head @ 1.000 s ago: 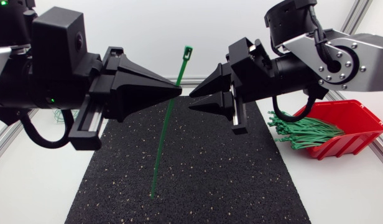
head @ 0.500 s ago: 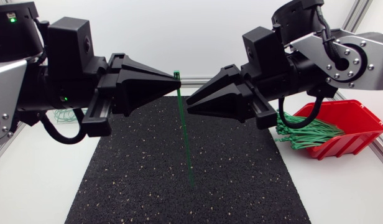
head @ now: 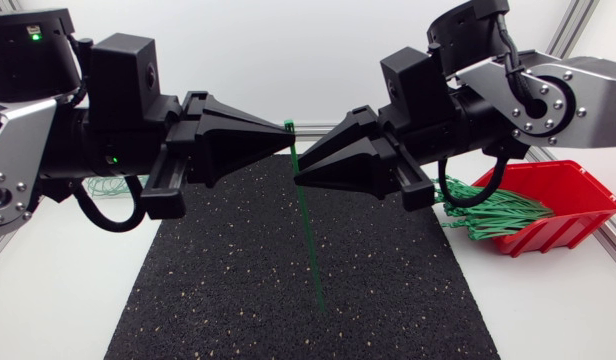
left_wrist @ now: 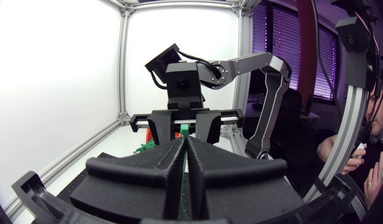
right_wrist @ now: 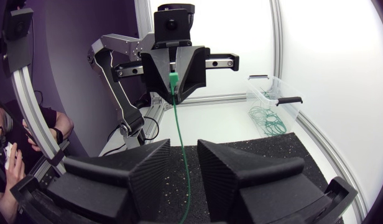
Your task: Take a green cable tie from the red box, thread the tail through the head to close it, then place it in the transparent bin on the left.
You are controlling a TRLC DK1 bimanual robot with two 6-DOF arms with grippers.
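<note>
Table: white and flat [head: 48,310], spreading out to both sides.
Mat: black and rough with tiny pale specks [head: 288,300], lying down the middle of the table.
Back wall: plain white and smooth [head: 288,40].
Side walls: white too [left_wrist: 55,93], very bright.
Frame: silver metal bars [left_wrist: 122,62] stand up in the corners and run along the table's edges.
Light: bright and soft, making the white walls glow.

White flat table [head: 548,310] with a black speckled foam mat [head: 288,300] laid along its middle. On the bare surface right of the mat stands a red plastic box [head: 558,215] holding green cable ties [head: 493,215]; at far left stands a transparent plastic bin [right_wrist: 272,102].
</note>
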